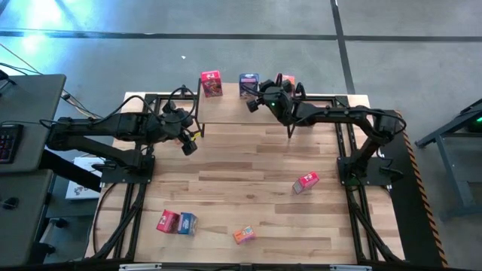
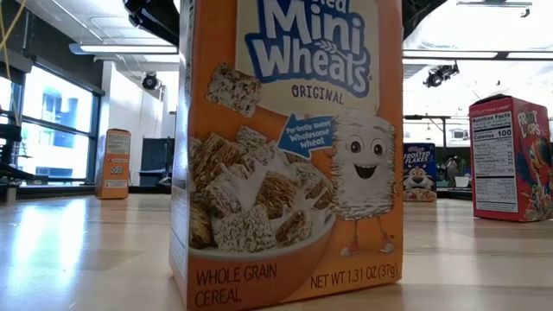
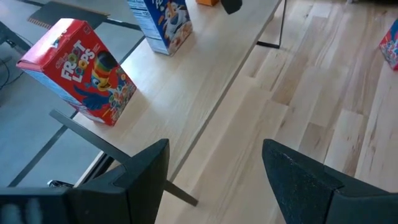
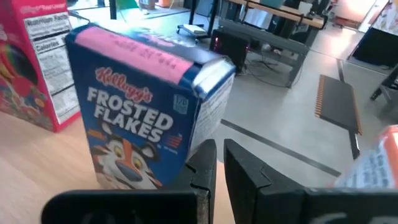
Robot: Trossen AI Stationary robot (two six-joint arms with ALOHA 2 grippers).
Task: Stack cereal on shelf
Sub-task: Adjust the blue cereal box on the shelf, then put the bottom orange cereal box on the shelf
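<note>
- Shelf (image 1: pixel 226 113) ran along the worktop's (image 1: pixel 248 181) far edge, carrying three boxes (image 1: pixel 212 83).
- Four boxes (image 1: pixel 306 181) sat loose on the worktop.
- Left claw (image 1: pixel 189 144) spread, empty; right claw (image 1: pixel 261 86) pressed together, empty.
- Cardboard looked light, crushable: pinch the narrow sides.

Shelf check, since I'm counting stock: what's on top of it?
On the shelf: a Froot Loops box and a Frosted Flakes box. An orange box is mostly hidden by the right gripper.
</note>
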